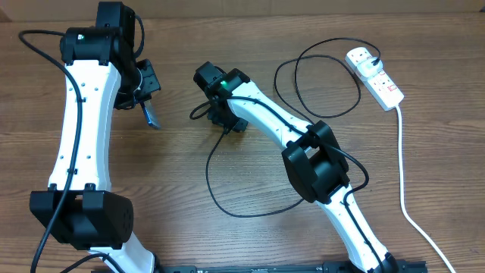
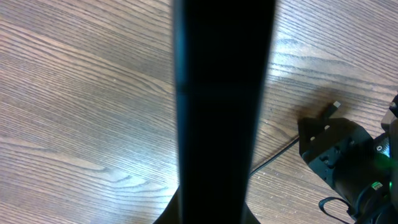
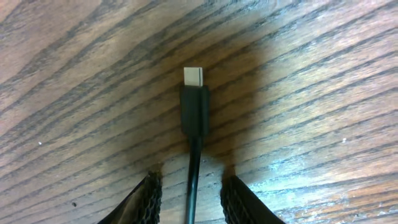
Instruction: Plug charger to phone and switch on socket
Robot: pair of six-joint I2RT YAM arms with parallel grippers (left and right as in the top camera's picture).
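My left gripper (image 1: 144, 95) is shut on the phone (image 1: 153, 115), holding it off the table at the left. In the left wrist view the phone (image 2: 221, 93) is a dark slab filling the middle and hiding the jaws. The charger is a thin black cable (image 1: 227, 205) looping over the table. Its connector (image 3: 194, 93), black with a silver tip, lies flat on the wood. My right gripper (image 3: 194, 202) is low over it, open, with a finger on each side of the cable and a gap to both. The white socket (image 1: 379, 78) lies at the far right.
The socket's thick white lead (image 1: 403, 174) runs down the right side to the front edge. Black cable loops (image 1: 326, 76) lie between my right arm and the socket. From the left wrist, my right gripper's body (image 2: 348, 155) shows at the lower right.
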